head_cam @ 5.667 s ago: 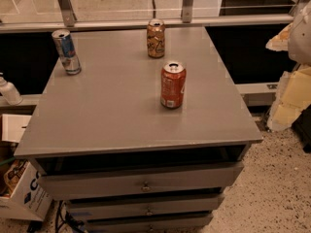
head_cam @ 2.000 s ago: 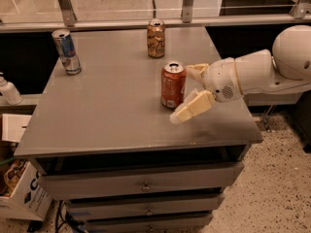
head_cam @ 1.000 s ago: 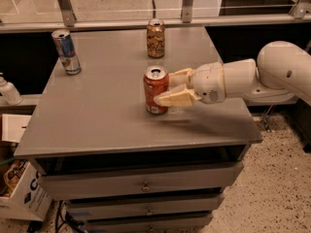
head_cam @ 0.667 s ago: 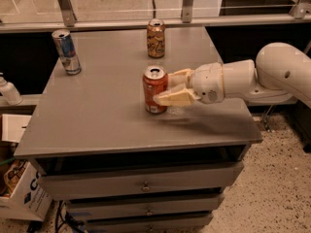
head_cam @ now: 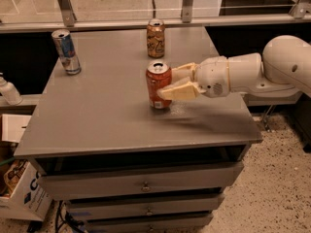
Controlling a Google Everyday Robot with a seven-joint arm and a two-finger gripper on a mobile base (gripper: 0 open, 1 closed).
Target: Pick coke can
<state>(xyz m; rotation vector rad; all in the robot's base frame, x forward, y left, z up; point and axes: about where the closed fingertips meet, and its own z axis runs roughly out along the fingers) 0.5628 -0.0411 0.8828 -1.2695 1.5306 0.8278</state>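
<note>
The arm [head_cam: 243,72] stretched level from the right, its gripper [head_cam: 167,83] clasped on the coke can [head_cam: 156,81] at its tip.

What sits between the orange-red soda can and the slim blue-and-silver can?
Only bare grey tabletop, in the camera view. The gripper clasps the orange-red soda can from the opposite side.

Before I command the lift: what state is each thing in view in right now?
gripper: over the table, shut on coke can.
coke can: upright, standing on the table, gripped.
brown-gold can: upright, near far edge, free.
blue-and-silver can: upright, far left corner, free.
drawers: shut.
</note>
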